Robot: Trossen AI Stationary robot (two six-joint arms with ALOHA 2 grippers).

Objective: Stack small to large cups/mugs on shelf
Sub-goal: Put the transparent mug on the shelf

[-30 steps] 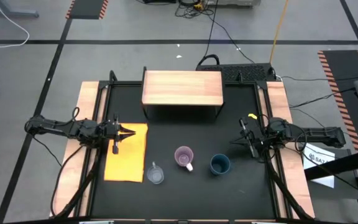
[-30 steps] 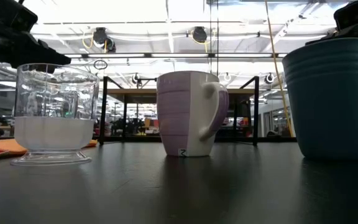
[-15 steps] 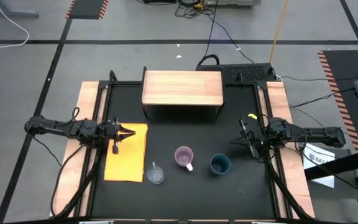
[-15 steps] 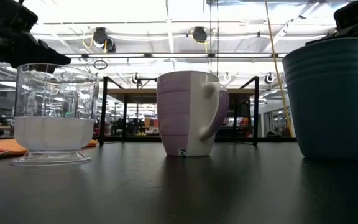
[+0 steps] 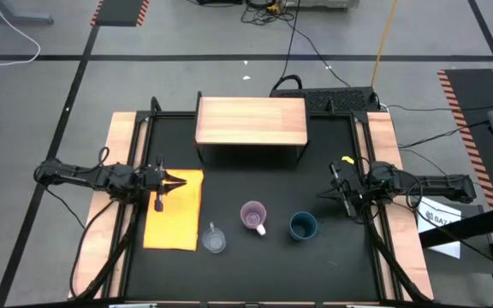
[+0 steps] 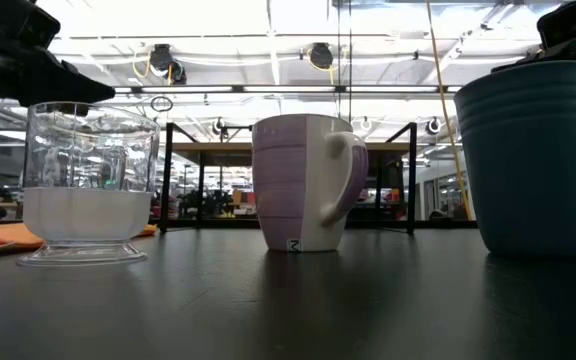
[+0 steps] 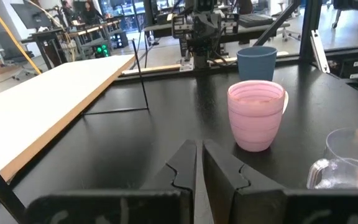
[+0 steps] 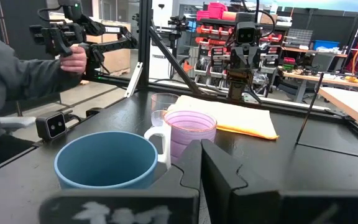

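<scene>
Three vessels stand on their bases in a row near the table's near edge: a clear glass cup (image 5: 214,239) at the left, a light purple mug (image 5: 253,216) with a pale handle in the middle, and a dark teal-blue cup (image 5: 303,226) at the right. The light-wood shelf (image 5: 251,120) stands on black legs at the far middle. My left gripper (image 5: 181,181) is shut and empty over the orange mat, left of the cups. My right gripper (image 5: 322,194) is shut and empty, right of the blue cup.
A yellow-orange mat (image 5: 175,210) lies flat at the table's left. Wooden side rails (image 5: 120,197) run along both table edges. A person's hand and sleeve (image 8: 17,74) show beyond the table's near edge in the right wrist view.
</scene>
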